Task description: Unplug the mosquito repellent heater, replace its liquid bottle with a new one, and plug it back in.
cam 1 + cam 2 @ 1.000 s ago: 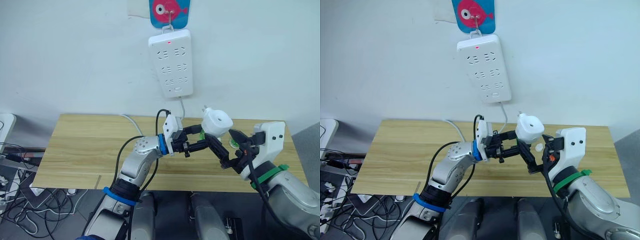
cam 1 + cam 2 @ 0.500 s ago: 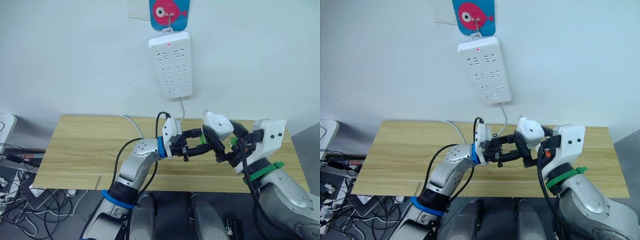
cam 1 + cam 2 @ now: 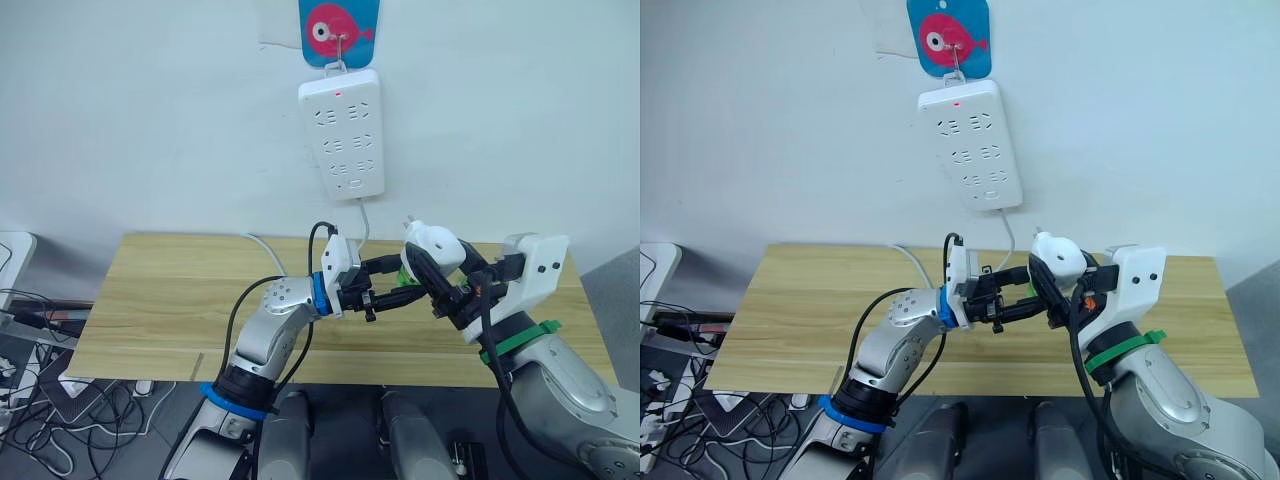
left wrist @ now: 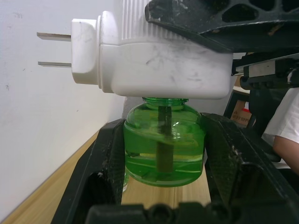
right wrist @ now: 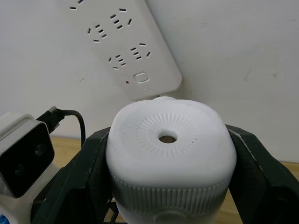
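The white mosquito repellent heater (image 3: 432, 244) hangs in the air above the table's far right side, unplugged, with its two prongs (image 4: 53, 49) bare. My right gripper (image 3: 438, 268) is shut on its ribbed sides, and its round vent (image 5: 167, 138) faces the right wrist camera. Directly under the heater is the green liquid bottle (image 4: 164, 144), its neck up inside the heater's base. The left gripper (image 3: 402, 284) is shut on this bottle, one black finger (image 4: 105, 168) on each side.
A long white power strip (image 3: 342, 130) hangs on the wall from a fish-shaped hook (image 3: 340, 22), red light on, its cord dropping onto the wooden table (image 3: 170, 300). A person's arm and sleeve (image 4: 285, 135) show past the table's right end.
My right arm has swung up and inward, turning its fingers around the heater and closing them on it. The left gripper has barely moved.
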`<control>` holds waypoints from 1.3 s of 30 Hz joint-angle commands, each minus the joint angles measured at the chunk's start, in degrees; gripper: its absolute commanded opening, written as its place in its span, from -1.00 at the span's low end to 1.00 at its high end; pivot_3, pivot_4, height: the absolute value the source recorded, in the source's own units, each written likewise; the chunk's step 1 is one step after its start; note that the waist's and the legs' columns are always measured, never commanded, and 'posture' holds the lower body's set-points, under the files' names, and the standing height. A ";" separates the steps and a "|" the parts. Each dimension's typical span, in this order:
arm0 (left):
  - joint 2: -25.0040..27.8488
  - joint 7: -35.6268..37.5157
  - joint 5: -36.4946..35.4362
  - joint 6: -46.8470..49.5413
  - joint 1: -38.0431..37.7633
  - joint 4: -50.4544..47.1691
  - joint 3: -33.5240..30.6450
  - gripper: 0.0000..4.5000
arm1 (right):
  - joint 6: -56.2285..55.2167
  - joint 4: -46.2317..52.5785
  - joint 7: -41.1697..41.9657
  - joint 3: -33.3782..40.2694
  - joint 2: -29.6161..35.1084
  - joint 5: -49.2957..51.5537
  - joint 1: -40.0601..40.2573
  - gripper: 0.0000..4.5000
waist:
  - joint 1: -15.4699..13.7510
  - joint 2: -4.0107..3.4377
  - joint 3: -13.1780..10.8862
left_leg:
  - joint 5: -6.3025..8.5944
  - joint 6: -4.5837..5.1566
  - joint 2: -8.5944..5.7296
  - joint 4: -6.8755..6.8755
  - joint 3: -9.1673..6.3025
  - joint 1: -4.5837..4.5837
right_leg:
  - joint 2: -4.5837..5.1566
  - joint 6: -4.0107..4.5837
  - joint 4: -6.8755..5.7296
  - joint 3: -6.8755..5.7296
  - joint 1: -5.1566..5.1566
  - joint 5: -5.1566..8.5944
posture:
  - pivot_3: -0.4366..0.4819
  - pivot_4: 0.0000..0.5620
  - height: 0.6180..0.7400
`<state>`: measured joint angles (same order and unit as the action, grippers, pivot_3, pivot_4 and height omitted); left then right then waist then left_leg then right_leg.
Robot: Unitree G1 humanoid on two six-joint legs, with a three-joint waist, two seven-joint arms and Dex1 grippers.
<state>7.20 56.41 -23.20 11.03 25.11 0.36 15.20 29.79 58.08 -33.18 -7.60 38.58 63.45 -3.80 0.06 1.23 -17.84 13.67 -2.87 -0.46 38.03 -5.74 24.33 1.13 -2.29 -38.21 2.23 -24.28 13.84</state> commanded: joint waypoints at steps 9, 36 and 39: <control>10.62 1.49 -3.56 1.93 -1.48 -6.40 -8.34 0.98 | 4.44 -0.73 3.99 5.68 -0.13 -3.46 -2.59 0.30 | 0.00 0.00 0.01 | 0.00 0.00 0.01 -0.06 0.05 -0.18 | 0.00 0.06 -0.30 0.04 -0.02 0.06 | 0.15 -0.04 1.00; 11.51 2.55 0.67 -13.43 25.06 29.04 -18.44 0.98 | 14.03 -2.45 8.08 5.03 -8.25 -5.77 -11.38 0.30 | -1.25 0.02 0.01 | 0.00 0.00 -0.03 -0.07 0.10 -0.23 | 0.00 0.07 -0.44 0.04 -0.06 0.14 | 0.24 -0.06 1.00; 10.81 6.26 -0.31 -12.83 26.47 30.62 -17.99 0.98 | 13.90 -1.87 9.45 4.94 -8.38 -6.90 -9.75 0.30 | -1.24 0.02 0.01 | 0.00 0.00 -0.02 -0.08 0.09 -0.23 | 0.00 0.07 -0.45 0.03 -0.07 0.14 | 0.23 -0.07 1.00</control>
<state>18.49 60.39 -22.62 -1.46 50.20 31.47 -2.90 44.44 53.57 -24.88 -3.47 30.57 57.41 -13.64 -1.17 1.25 -17.83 13.67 -2.87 -0.48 37.95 -5.65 24.10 1.13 -2.22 -38.67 2.26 -24.36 13.98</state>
